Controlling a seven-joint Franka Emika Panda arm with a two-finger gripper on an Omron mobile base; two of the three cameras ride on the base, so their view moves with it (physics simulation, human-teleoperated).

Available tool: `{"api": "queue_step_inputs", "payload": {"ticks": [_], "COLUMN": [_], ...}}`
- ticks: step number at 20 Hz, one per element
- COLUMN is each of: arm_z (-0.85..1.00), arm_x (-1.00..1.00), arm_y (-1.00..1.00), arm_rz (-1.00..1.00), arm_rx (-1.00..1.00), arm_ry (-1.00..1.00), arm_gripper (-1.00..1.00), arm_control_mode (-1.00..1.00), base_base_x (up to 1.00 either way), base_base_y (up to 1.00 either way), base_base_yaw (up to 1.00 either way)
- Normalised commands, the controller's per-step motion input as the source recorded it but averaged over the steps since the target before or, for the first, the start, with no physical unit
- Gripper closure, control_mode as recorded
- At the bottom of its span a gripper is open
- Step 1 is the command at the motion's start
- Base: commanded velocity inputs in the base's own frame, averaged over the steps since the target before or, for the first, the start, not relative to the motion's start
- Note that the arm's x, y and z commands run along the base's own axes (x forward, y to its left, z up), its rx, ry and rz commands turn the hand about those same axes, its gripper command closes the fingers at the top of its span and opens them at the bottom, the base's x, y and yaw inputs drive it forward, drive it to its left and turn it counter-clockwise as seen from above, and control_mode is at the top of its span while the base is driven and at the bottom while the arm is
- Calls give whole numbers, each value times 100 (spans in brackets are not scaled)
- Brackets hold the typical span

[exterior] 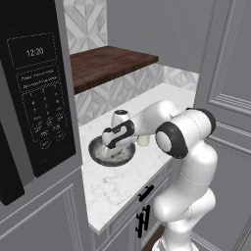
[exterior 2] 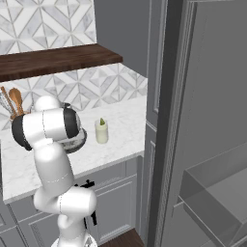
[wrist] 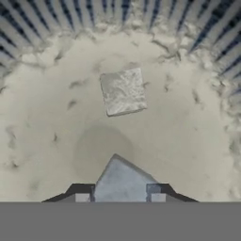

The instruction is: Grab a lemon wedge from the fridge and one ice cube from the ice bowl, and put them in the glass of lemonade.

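Gripper [wrist: 120, 197] is sitting low inside the ice bowl [exterior: 112, 158], fingers pinching a cube [wrist: 123, 181] betw. the tips; a 2nd cube [wrist: 123, 92] is lying further in. Glass [exterior 2: 101, 131], wedge [exterior 2: 102, 121] on top, is standing just beside bowl. Judging: confirm grip is square, lift straight up clear of rim before swinging twd glass.

Arm [exterior 2: 48, 130]: white with dark joints, rising at the near left and bending over the counter.
Counter [exterior 2: 123, 128]: pale marble.
Ice bowl [exterior 2: 77, 141]: dark rim showing just right of the arm's elbow, mostly hidden.
Glass of lemonade [exterior 2: 101, 131]: upright on the counter, just right of the bowl.
Lemon wedge [exterior 2: 102, 121]: green-yellow tip showing at the glass's top.
Shelf [exterior 2: 58, 60]: dark wood, above the counter.
Utensils [exterior 2: 12, 101]: wooden, far left.
Fridge [exterior 2: 212, 144]: right, its pale shelves visible.
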Motion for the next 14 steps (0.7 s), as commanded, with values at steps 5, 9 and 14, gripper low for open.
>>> {"api": "queue_step_inputs", "payload": {"ticks": [5, 9, 14], "arm_z": [0, 5, 49], "arm_x": [0, -8, -14], "arm_y": [0, 0, -4], "arm_rz": [0, 0, -2], "arm_rx": [0, 0, 0], "arm_ry": [0, 0, 0], "arm_gripper": [100, 100, 100], "arm_control_mode": [-100, -100, -100], "base_base_x": [0, 0, 0], "base_base_y": [0, 0, 0], "base_base_yaw": [0, 0, 0]}}
